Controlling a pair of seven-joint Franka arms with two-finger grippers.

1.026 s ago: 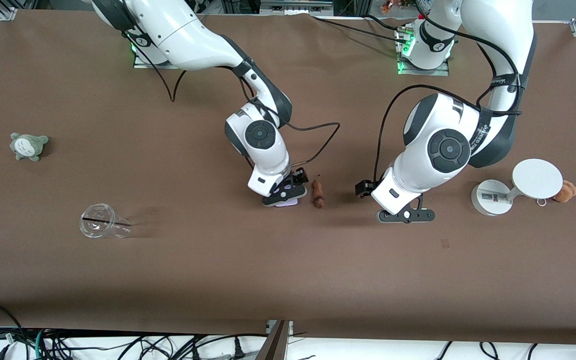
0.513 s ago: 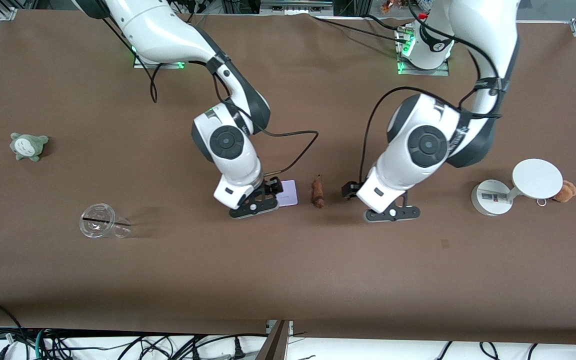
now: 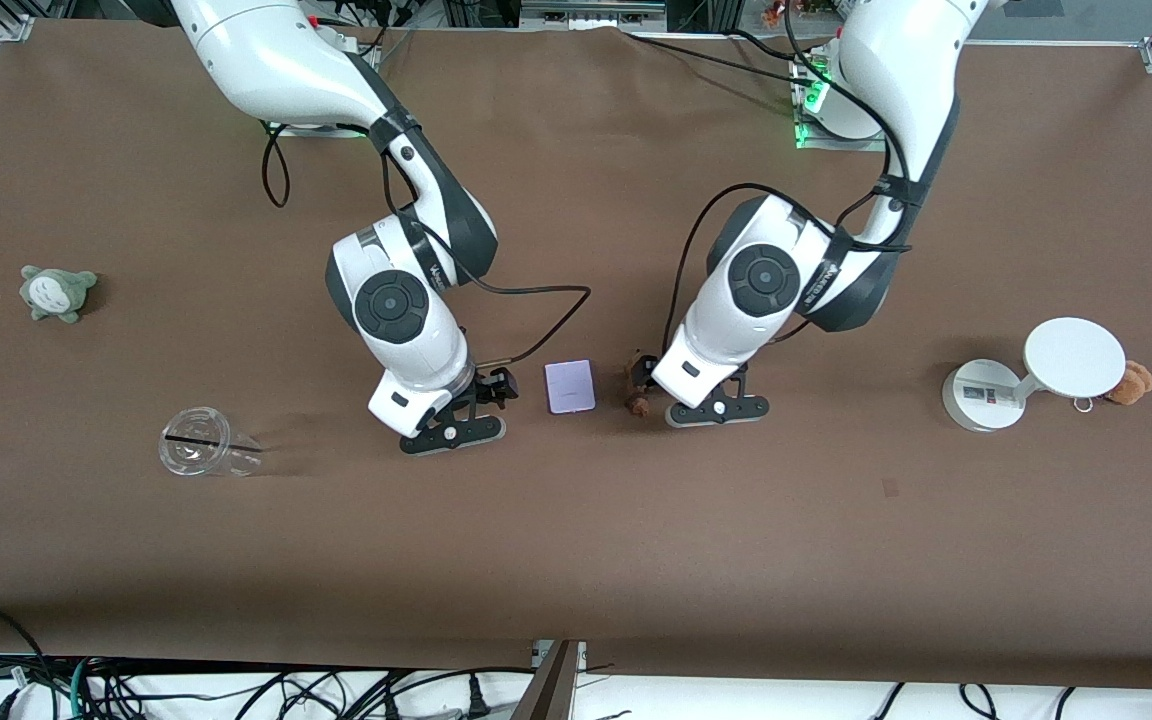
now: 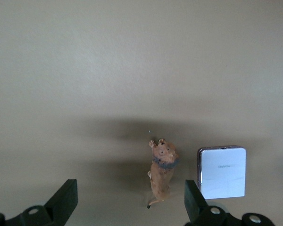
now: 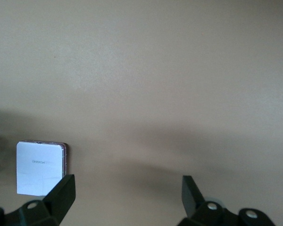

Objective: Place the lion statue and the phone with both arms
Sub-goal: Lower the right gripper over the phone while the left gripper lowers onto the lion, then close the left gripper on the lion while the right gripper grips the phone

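Observation:
The phone (image 3: pixel 569 386), a pale lavender-white rectangle, lies flat on the brown table (image 3: pixel 576 560). The lion statue (image 3: pixel 635 387) lies right beside it, toward the left arm's end, partly hidden by the left hand. My left gripper (image 3: pixel 716 410) is open and well above the table next to the lion. In the left wrist view (image 4: pixel 130 205) the lion (image 4: pixel 161 174) lies just ahead of the open fingers, close to one of them, with the phone (image 4: pixel 222 172) outside. My right gripper (image 3: pixel 451 432) is open and empty, beside the phone toward the right arm's end. In the right wrist view the gripper (image 5: pixel 127 193) has the phone (image 5: pixel 40 168) just outside one finger.
A clear plastic cup (image 3: pixel 204 455) lies on its side and a grey-green plush (image 3: pixel 58 291) sits toward the right arm's end. A white round-based stand (image 3: pixel 1031 375) and a fuzzy orange-brown plush (image 3: pixel 1131 382) stand toward the left arm's end.
My right gripper has come off the phone and moved toward the right arm's end, leaving the phone flat on the table. My left gripper has moved in beside the lion statue.

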